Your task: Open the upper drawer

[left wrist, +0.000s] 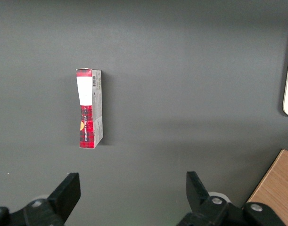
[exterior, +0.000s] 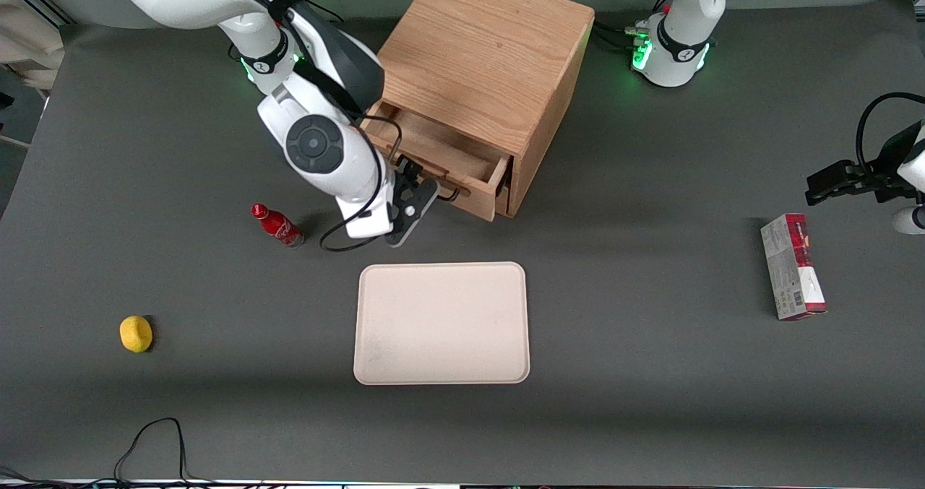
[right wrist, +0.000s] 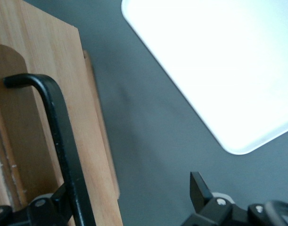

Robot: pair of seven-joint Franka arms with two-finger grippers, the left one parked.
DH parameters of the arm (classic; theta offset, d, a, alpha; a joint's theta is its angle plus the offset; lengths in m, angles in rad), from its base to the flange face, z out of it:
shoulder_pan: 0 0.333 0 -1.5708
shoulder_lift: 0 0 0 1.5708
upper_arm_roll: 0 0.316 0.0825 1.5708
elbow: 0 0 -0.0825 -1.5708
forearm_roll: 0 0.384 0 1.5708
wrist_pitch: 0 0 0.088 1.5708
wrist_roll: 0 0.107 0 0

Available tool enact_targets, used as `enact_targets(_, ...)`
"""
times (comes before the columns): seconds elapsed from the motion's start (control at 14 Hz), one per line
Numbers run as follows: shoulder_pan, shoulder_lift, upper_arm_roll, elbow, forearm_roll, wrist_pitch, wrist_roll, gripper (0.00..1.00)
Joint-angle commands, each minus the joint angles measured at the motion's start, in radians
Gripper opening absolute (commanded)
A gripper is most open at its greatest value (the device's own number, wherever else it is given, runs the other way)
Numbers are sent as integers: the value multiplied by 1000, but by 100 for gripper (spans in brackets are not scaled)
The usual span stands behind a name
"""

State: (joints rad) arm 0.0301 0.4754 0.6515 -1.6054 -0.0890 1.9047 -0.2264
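Note:
The wooden cabinet stands at the back middle of the table. Its upper drawer is pulled partway out, and its hollow inside shows from above. My right gripper is at the drawer's front, nearer the front camera than the cabinet. In the right wrist view the drawer front carries the thin dark bar handle. The gripper is open. One finger sits against the handle and the other finger hangs over bare table, so nothing is clamped.
A beige tray lies flat in front of the cabinet, close below the gripper. A red bottle lies beside my arm and a yellow fruit sits nearer the camera. Toward the parked arm's end lies a red and white box.

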Motion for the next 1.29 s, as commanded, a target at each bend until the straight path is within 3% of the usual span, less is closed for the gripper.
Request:
enact_targets(0.0, 4, 54, -38, 96, -23, -6, -65, 100)
enact_targets(0.64, 4, 132, -145, 234, -18, -10, -157, 100)
enact_targets(1.21, 4, 127, -151, 283, -18, -18, -154, 100)
